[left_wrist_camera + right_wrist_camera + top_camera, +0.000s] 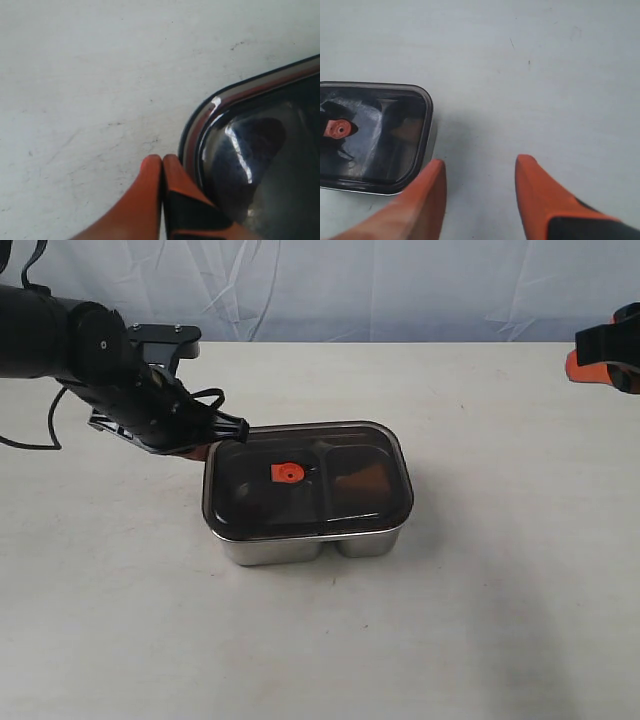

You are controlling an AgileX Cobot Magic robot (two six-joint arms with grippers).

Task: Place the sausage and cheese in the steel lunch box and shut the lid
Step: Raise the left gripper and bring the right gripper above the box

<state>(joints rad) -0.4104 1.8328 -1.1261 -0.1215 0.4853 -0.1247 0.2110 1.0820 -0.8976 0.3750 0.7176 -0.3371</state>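
Nearest in the exterior view, bare off-white surface (320,660). Further in, at mid-surface, shiny rectangular stainless-steel lunch box (300,548) with rounded corners, capped by dark smoky translucent rounded-rectangle lid (250,495), sitting level on the rim as far as visible. Small orange valve tab (287,473) at the lid's centre. Through the dark plastic, a divider line and a dim orange-brown patch (365,480) over the smaller compartment. Too murky to call cheese or sausage, and no clearer in either wrist view.

Just behind the box's rear left corner, left gripper (162,164) on its black arm. Hard to read from the exterior view, with cables and housing in the way. Plain in the left wrist view: orange fingers pressed flat together, clenched on nothing, tips just beside the lid's rounded corner. Touching that corner or not: cannot tell.

Farthest, at the right rear edge of the exterior view, right gripper (481,161), well apart from the box and only partly in frame there. Shown properly only by the right wrist view: two orange fingers spread wide, released, bare surface between them, lidded box off to one side.
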